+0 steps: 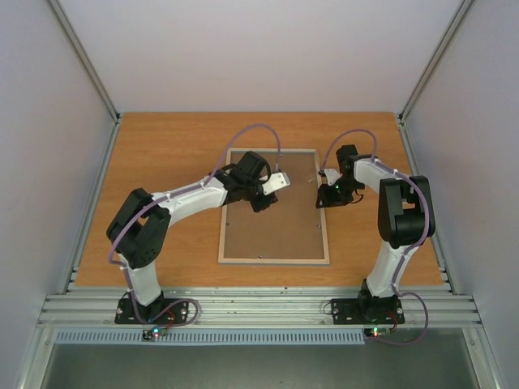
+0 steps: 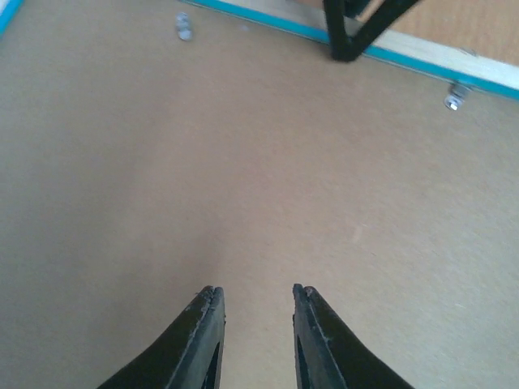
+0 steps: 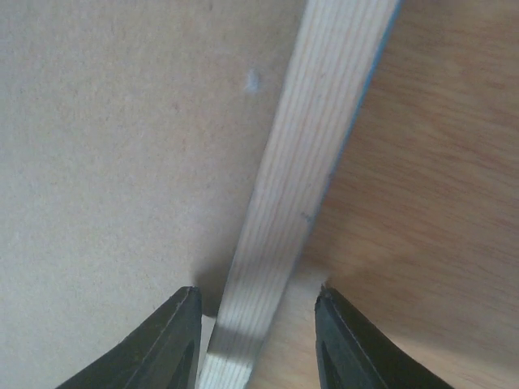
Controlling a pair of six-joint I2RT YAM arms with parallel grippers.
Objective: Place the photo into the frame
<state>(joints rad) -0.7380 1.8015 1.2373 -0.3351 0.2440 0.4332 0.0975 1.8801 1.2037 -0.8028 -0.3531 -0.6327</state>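
The frame (image 1: 273, 260) has a pale, straight-grained wood rim and a thin turquoise outer edge. The board (image 1: 280, 227) in it is plain matt brown. Its clips (image 2: 454, 99) are silver-grey. The table (image 1: 162, 154) is orange-brown with a wood grain. The left arm (image 1: 190, 198) and right arm (image 1: 401, 211) are white and black, with purple cables (image 1: 259, 127). The left gripper (image 2: 255, 296) and right gripper (image 3: 255, 300) are black.

You have the frame (image 1: 273, 260) lying flat, back up, in the middle of the desk (image 1: 162, 146), its short sides facing the near and far edges. Its pale wood rim shows a thin turquoise outer edge, and a brown backing board (image 1: 276, 231) fills its opening.
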